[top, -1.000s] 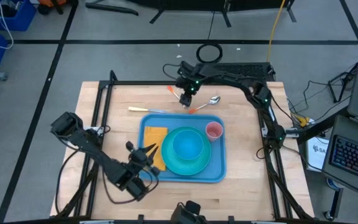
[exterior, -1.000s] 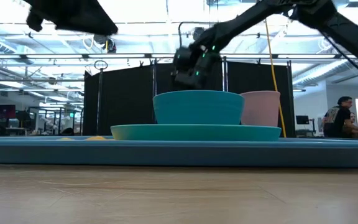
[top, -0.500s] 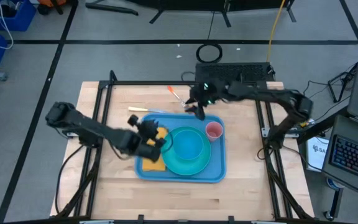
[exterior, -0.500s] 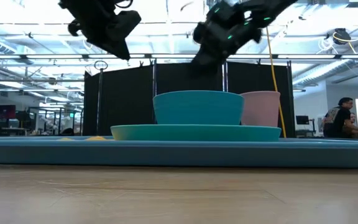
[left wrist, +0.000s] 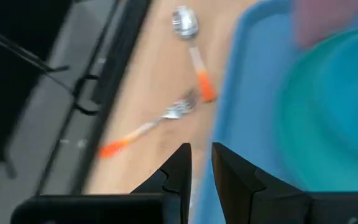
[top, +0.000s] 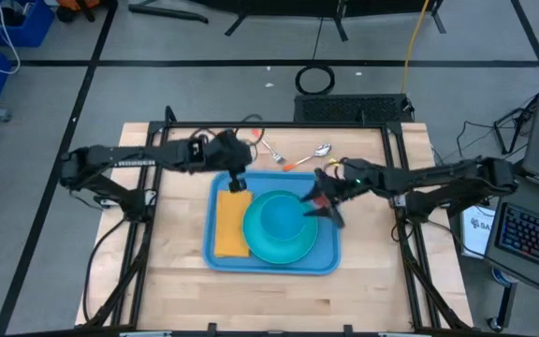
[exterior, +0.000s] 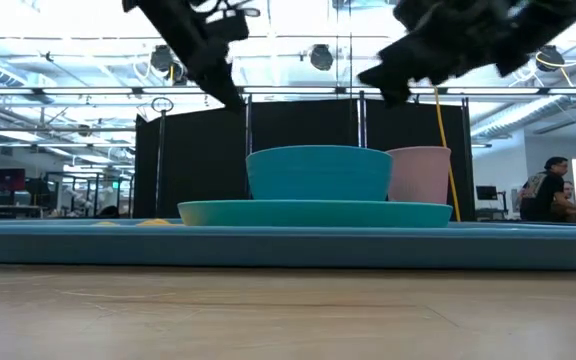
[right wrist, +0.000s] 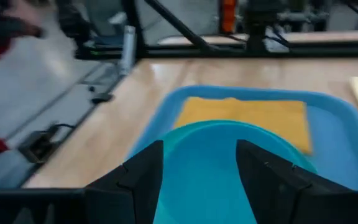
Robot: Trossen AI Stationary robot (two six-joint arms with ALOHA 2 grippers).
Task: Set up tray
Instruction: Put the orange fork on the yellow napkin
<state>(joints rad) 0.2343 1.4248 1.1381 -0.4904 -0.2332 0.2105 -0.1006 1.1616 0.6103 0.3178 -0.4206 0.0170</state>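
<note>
The light-blue tray [top: 328, 260] lies mid-table. On it are a yellow-orange napkin [top: 231, 225], a teal plate [top: 293, 251] with a teal bowl [exterior: 318, 172] on it, and a pink cup [exterior: 420, 172]. My left gripper [top: 237, 183] hangs above the tray's far left corner, fingers a narrow gap apart [left wrist: 202, 155] with nothing between them. My right gripper [top: 318, 198] hovers over the tray's far right part, above the cup. It is open [right wrist: 201, 155], empty, and faces the bowl and napkin [right wrist: 247, 115].
A spoon [top: 314, 153] and a fork [top: 271, 150], both orange-handled, lie on the wood between the tray and the table's far edge. Black frame rails run along the table's left, right and far sides. Bare wood stretches in front of the tray.
My left gripper has swung up from beside the tray's near left side toward the far edge, rolling as it went; it now hangs over the tray's far left corner. My right gripper has drawn back from the fork and spoon to above the cup and tipped nearer level.
</note>
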